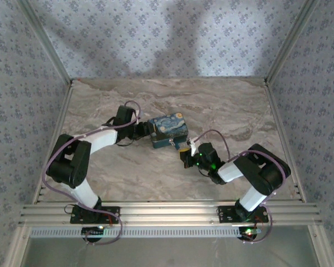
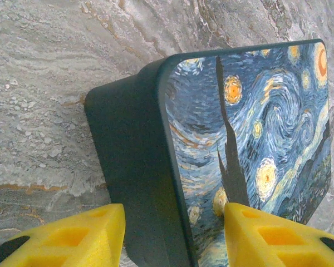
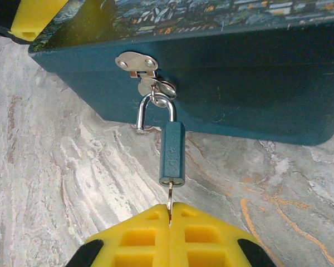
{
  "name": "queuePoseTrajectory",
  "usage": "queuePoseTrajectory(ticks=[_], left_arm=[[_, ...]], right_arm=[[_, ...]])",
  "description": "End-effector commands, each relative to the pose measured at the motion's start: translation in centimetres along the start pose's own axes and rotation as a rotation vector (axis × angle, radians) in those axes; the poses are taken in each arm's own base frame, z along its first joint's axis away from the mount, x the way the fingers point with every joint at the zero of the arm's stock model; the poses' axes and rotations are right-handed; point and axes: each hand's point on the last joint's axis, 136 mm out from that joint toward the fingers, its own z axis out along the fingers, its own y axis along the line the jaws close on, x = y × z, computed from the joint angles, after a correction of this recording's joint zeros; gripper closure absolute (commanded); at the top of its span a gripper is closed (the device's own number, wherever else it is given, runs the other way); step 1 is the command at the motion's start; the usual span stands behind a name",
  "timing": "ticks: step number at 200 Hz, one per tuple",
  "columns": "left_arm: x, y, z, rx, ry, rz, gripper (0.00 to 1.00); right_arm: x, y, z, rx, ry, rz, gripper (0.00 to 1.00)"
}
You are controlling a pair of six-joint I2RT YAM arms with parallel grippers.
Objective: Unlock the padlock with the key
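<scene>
A: Left gripper point(image 2: 172, 236) is clamped across a corner of the blue starry-night-print box point(image 2: 250, 128), steadying it.

B: The small grey-blue metal padlock point(image 3: 172, 153) hangs from the silver hasp point(image 3: 136, 61) on the box's front wall. The right gripper point(image 3: 170, 219) pinches the thin metal key point(image 3: 170, 199), its tip in the keyway.

A: Status?

B: Insertion looks done. The turn and shackle release are done too, I judge.

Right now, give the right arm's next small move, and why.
Probably let go of the key: the right pincer is shut on it, its blade sits in the padlock, the shackle is open but still through the hasp, and the left pincer clamps the box.
</scene>
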Motion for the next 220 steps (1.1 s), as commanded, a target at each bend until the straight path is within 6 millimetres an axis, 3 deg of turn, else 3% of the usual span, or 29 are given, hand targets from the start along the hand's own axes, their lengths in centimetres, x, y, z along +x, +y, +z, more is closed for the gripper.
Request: queuePoseTrajectory(ticks=[1,49,111,187,220], left_arm=[[2.1,2.7,0.0,-0.097,0.052,-0.048,0.51],[2.2,2.6,0.0,-0.098,0.053,-0.046,0.51],[2.3,2.3,-0.1,-0.096,0.05,-0.04,0.51],[3.3,2.2,-0.6,-0.103,0.052,-0.036,0.51],[3.9,2.3,-0.7,-0.108,0.053,-0.037,0.51]], right_arm=[[1.5,-0.7,0.1,0.016,0.056,0.038,0.94],[1.6,-1.0,0.2,0.017,0.059,0.051,0.91],[1.2,-1.4,-0.8,0.037,0.05,0.032,0.72],[-4.1,1.4,-2.4,-0.178,-0.046,0.048,0.4],[-5.0,1.7,-2.3,-0.215,-0.035,0.106,0.29]])
